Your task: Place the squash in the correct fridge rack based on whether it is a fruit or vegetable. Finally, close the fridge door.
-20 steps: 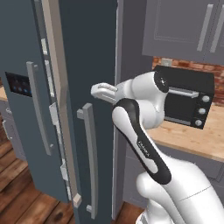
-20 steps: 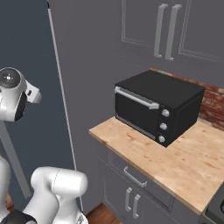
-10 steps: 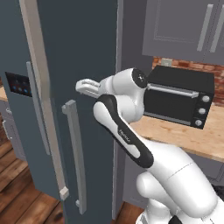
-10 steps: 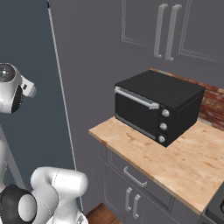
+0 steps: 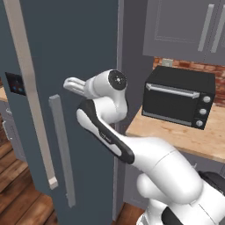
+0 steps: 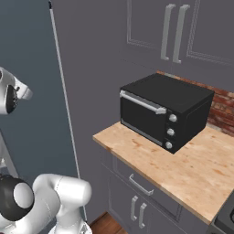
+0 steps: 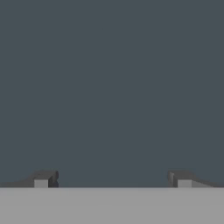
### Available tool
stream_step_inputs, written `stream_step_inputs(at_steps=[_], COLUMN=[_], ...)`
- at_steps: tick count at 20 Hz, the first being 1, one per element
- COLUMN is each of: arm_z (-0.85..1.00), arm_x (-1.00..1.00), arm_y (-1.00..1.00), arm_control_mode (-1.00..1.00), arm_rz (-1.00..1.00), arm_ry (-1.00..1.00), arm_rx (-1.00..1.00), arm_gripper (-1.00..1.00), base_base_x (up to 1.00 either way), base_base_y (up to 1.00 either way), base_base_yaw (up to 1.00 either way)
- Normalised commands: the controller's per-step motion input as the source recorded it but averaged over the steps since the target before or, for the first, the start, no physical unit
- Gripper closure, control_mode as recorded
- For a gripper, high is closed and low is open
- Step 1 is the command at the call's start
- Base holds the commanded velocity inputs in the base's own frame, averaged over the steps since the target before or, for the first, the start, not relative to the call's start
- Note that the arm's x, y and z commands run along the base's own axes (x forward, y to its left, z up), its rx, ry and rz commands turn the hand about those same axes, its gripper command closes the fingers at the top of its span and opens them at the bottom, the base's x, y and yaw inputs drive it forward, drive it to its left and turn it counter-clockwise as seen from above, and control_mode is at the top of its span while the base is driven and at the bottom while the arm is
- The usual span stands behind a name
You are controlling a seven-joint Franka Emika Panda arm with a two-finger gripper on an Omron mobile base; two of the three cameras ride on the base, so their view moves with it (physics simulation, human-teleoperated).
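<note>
The fridge door (image 5: pixel 79 66) is tall and slate grey, and its plain front faces the robot. A long grey bar handle (image 5: pixel 61 149) runs down it near the left edge. Left of that stands a second door with a small black panel (image 5: pixel 15 83) and its own pale bar (image 5: pixel 30 96).

The gripper (image 5: pixel 70 83) reaches out from the white arm and sits right up against the door front, above the top of the handle. In the hand view the two dark fingertips (image 7: pixel 43 178) stand far apart — the pincer is wide and holds nothing. All it looks at there is flat grey door (image 7: pixel 112 87).

The squash cannot be seen in these pictures, so it is not possible to tell where it lies.

To the right of the fridge there is a wooden counter (image 6: pixel 192 169). A black oven (image 6: pixel 160 112) with three small knobs sits on it, toward the back by the brick wall (image 6: pixel 219 109). Grey cupboards (image 6: pixel 178 32) hang above — more cupboards and a drawer (image 6: pixel 137 183) are under the counter's front edge.
</note>
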Motion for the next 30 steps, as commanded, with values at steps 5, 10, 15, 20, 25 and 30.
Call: stream_step_inputs(at_steps=[5, 10, 15, 20, 25, 30], arm_z=[0.0, 0.0, 0.0, 0.0, 0.0, 0.0], arm_x=[0.23, 0.37, 0.37, 0.39, 0.39, 0.29], arm_y=[0.28, 0.23, 0.02, 0.0, -0.02, -0.21], arm_control_mode=[-1.0, -1.0, -1.0, -1.0, -1.0, -1.0], arm_rz=[-0.22, -0.24, -0.21, -0.18, -0.18, -0.17], arm_ry=[0.0, 0.0, 0.0, 0.0, 0.0, 0.0], arm_rx=[0.0, 0.0, 0.0, 0.0, 0.0, 0.0], arm_gripper=[-1.0, -1.0, -1.0, -1.0, -1.0, -1.0], base_base_x=[0.0, 0.0, 0.0, 0.0, 0.0, 0.0], base_base_y=[0.0, 0.0, 0.0, 0.0, 0.0, 0.0], base_base_yaw=[0.0, 0.0, 0.0, 0.0, 0.0, 0.0])
